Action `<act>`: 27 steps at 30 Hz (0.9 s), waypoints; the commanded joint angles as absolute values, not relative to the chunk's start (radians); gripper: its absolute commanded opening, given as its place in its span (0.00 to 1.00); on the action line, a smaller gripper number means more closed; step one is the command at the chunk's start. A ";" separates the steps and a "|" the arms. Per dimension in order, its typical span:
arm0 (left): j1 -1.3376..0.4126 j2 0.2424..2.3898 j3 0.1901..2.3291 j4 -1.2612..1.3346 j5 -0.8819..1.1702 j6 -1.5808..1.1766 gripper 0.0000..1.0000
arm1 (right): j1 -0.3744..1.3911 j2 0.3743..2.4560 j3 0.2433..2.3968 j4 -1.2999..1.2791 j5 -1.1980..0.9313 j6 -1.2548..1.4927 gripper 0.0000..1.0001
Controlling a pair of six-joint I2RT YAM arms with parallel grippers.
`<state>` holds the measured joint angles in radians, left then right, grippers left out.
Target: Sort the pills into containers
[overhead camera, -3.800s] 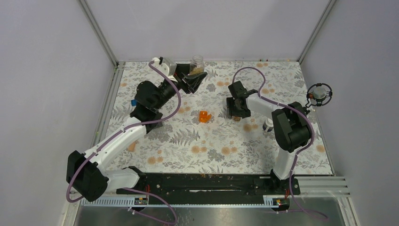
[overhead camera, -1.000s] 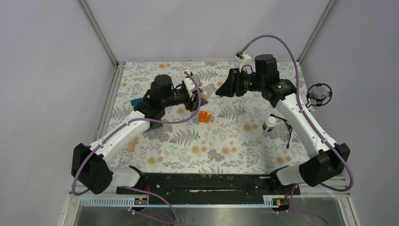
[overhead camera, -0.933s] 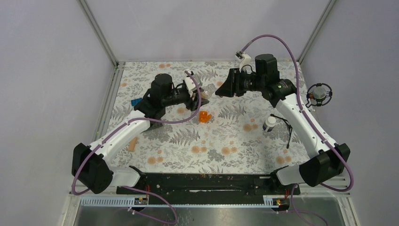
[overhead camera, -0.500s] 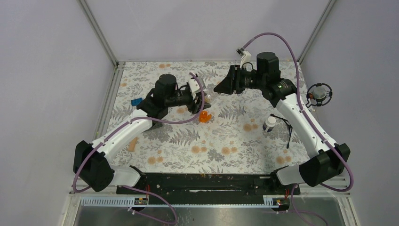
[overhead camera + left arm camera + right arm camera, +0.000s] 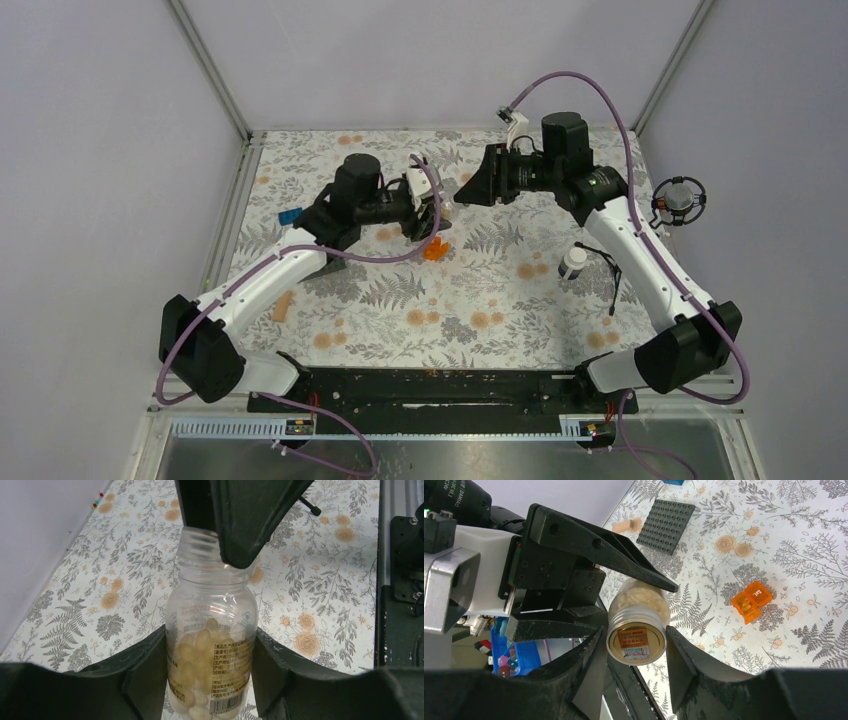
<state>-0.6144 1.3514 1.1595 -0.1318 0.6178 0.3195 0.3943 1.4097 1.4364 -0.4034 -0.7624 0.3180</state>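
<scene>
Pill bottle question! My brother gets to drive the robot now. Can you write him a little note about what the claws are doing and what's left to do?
Left claw: shut on the clear bottle, gripping its body and holding it above the table.
Right claw: fingers hug the same bottle's neck end; it looks clamped.
Orange box: on the table, lid open, right by the left claw.
Little white bottle: standing on the table beside the right arm.
Done: the bottle is up in both claws.
Left: pills are still inside it; none visibly sorted yet.
</scene>
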 commanded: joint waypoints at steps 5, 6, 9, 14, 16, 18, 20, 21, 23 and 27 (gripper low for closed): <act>-0.633 1.364 1.256 -0.180 0.648 0.428 0.00 | 0.420 1.446 1.520 -0.519 -0.836 0.234 0.39; -0.636 1.368 1.262 -0.196 0.646 0.442 0.00 | 0.420 1.447 1.523 -0.525 -0.838 0.229 0.39; -0.643 1.375 1.282 -0.237 0.641 0.496 0.00 | 0.423 1.456 1.540 -0.556 -0.844 0.213 0.39; -0.661 1.391 1.314 -0.295 0.615 0.565 0.00 | 0.425 1.474 1.573 -0.611 -0.826 0.187 0.39; -0.665 1.393 1.315 -0.295 0.618 0.565 0.00 | 0.427 1.476 1.572 -0.606 -0.827 0.191 0.39; -0.671 1.393 1.311 -0.282 0.609 0.556 0.00 | 0.430 1.478 1.572 -0.605 -0.820 0.200 0.39; -0.674 1.389 1.298 -0.249 0.602 0.540 0.00 | 0.432 1.478 1.561 -0.597 -0.815 0.212 0.40; -0.677 1.384 1.288 -0.220 0.593 0.523 0.00 | 0.434 1.476 1.554 -0.588 -0.813 0.217 0.40; -0.679 1.373 1.260 -0.140 0.586 0.492 0.00 | 0.437 1.473 1.536 -0.562 -0.810 0.232 0.41; -0.684 1.362 1.217 -0.016 0.549 0.438 0.00 | 0.446 1.486 1.534 -0.549 -0.789 0.267 0.42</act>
